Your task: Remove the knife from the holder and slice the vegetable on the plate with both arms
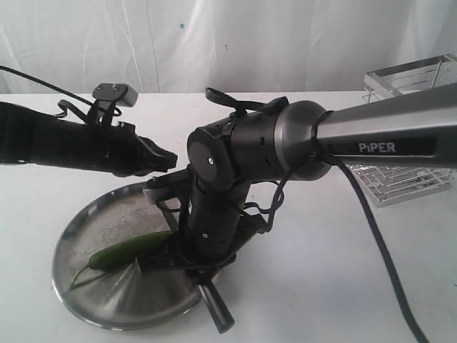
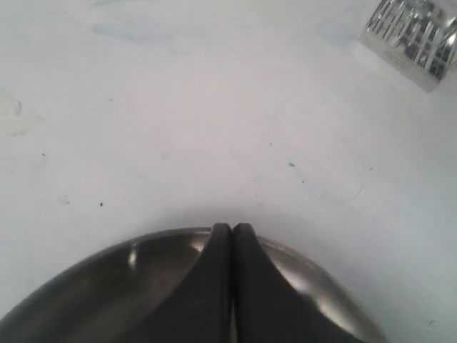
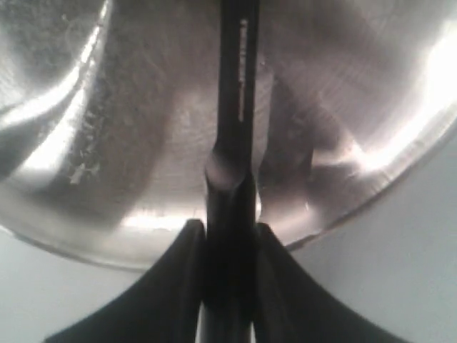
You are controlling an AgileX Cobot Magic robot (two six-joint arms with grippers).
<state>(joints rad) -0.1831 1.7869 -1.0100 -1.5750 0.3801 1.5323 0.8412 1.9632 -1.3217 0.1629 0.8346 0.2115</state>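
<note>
- Nearest of all, the knife (image 1: pixel 218 311) pokes its black handle end out past the plate's near rim. That's one knife, and in the exterior view most of its blade is hidden behind the right wrist.
- The right end effector (image 3: pixel 228 232) is pinching that handle, one finger on either side. Its wrist view shows the dark blade edge-on, running out over the steel.
- One plate (image 1: pixel 86 236), round and shiny, sits on the white table (image 1: pixel 321 286). Much of its middle is blocked by the arm above it.
- One vegetable (image 1: pixel 128 249) lies on the plate, dark green, its thin stem curling toward the left rim. Its other end slips under the right arm (image 1: pixel 371 136), so I cannot tell whether the blade meets it.
- Further back, the left end effector (image 2: pixel 232 230) hangs over the plate's far rim. Its fingers are pressed together with nothing between them.
- Two arms counted. The left arm (image 1: pixel 57 143) is cut off at the frame's edge.
- Farthest, one holder (image 1: pixel 407 182) of silver wire stands on the table, well apart from the plate. The right arm crosses it and the frame's right edge clips it. Only a corner shows in the left wrist view.
</note>
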